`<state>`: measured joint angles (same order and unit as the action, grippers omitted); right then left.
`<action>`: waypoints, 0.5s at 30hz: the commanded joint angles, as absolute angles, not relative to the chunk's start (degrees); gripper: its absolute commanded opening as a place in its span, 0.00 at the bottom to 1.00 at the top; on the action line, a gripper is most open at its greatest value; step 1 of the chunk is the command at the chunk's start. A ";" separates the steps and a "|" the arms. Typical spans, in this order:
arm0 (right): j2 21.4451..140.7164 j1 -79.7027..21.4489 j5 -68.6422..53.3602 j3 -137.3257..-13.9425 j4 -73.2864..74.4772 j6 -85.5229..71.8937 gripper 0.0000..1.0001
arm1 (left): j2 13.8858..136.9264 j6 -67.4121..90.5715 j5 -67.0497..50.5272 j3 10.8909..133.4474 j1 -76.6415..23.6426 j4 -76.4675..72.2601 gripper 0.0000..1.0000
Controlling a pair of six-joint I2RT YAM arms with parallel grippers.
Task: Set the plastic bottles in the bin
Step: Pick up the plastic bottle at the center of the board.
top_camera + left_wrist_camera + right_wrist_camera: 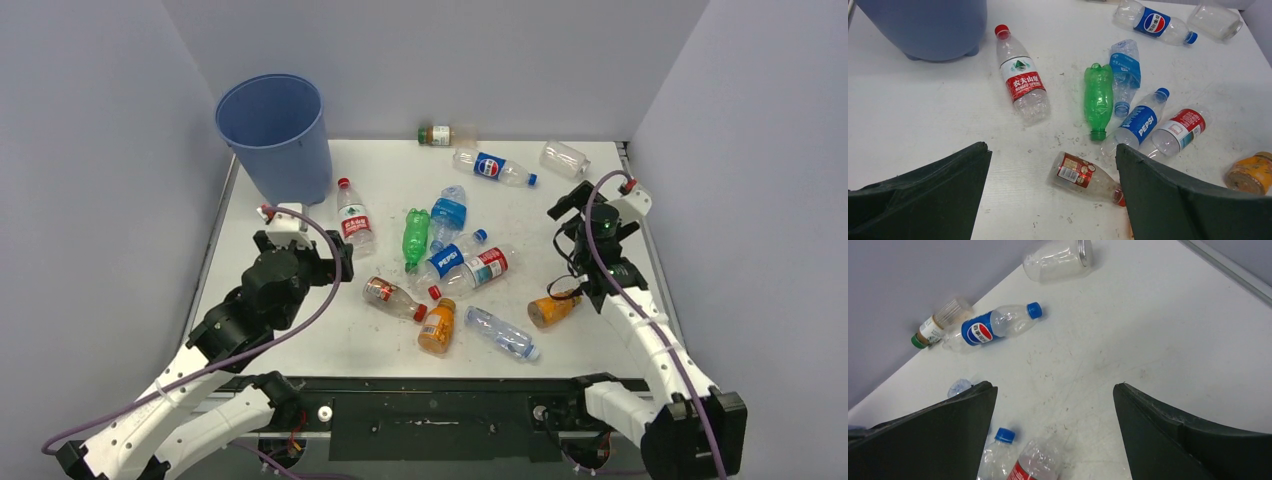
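Mostly clear bottles [450,258], lying flat, blue bin [287,160]

Plain pale grey panel walls [450,50] box in flat white rectangular tabletop [390,180] on left, back and right. Tabletop scuffed, dark specks. Black frame bar [430,410] along near edge. Soft even light.

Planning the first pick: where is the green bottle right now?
Top view: the green bottle lies mid-table, beside the crushed blue bottle, right of the bin.
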<state>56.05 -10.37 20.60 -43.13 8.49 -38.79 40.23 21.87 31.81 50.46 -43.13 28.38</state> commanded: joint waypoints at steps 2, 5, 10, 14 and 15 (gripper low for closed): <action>68.26 -6.83 20.31 -47.26 -7.31 -43.15 0.90 | 38.21 22.67 32.58 50.97 -43.00 25.86 0.96; 78.25 -3.32 18.50 -51.84 -11.45 -42.50 0.90 | 37.52 22.83 33.01 50.78 -42.98 25.76 0.96; 93.52 4.39 11.07 -60.65 -14.98 -43.72 0.90 | 36.48 22.76 32.23 49.89 -42.68 24.55 0.96; 103.43 6.02 8.96 -70.07 -16.01 -37.90 0.90 | 36.11 22.40 30.99 49.16 -42.56 23.57 0.96; 105.60 6.43 8.49 -72.26 -15.58 -36.99 0.90 | 35.96 22.19 30.29 49.00 -42.57 23.23 0.96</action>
<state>100.42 5.50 12.45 -63.44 -10.68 -41.36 36.67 22.28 32.05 49.36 -43.00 26.89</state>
